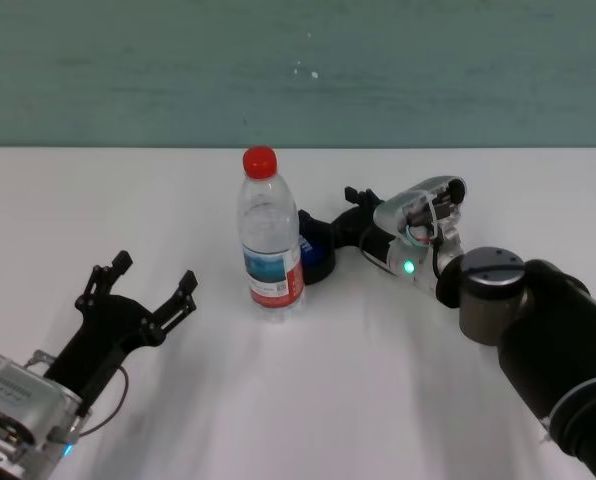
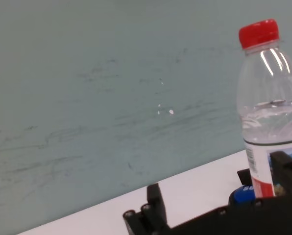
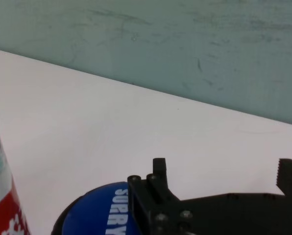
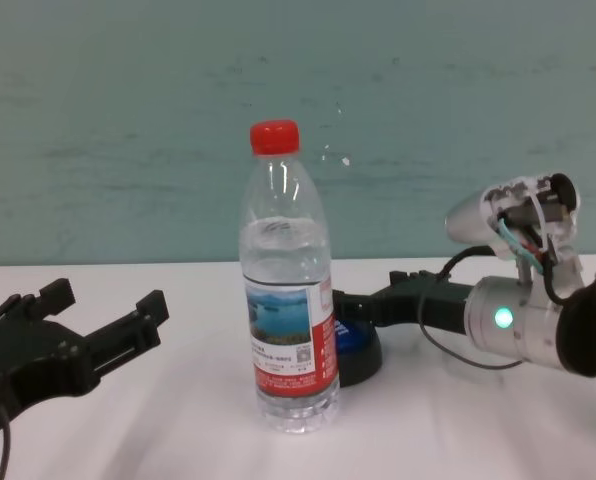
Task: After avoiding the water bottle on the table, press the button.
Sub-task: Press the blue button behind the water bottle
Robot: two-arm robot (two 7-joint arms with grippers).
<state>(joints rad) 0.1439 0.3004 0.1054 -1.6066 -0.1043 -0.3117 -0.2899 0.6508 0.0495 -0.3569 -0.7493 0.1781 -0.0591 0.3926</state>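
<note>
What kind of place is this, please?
Probably a robot test bench in a lab rather than a home: a plain white table against a bare teal wall, holding only a water bottle and a blue button, with two robot arms reaching in.

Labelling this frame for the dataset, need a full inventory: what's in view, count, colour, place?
Tall clear plastic water bottle: 1, red screw cap, red-and-white label with a blue lake picture, upright mid-table.
Low round dome button: 1, blue top on a black base, just behind and to the right of the bottle, partly hidden by it.
Plain white flat table: 1, white, carries everything.
Wall: teal, behind the table's far edge.
Left gripper: 1, black, fingers open, low over the table left of the bottle, apart from it.
Right gripper: 1, black, reaching in from the right, tip at the button.
</note>
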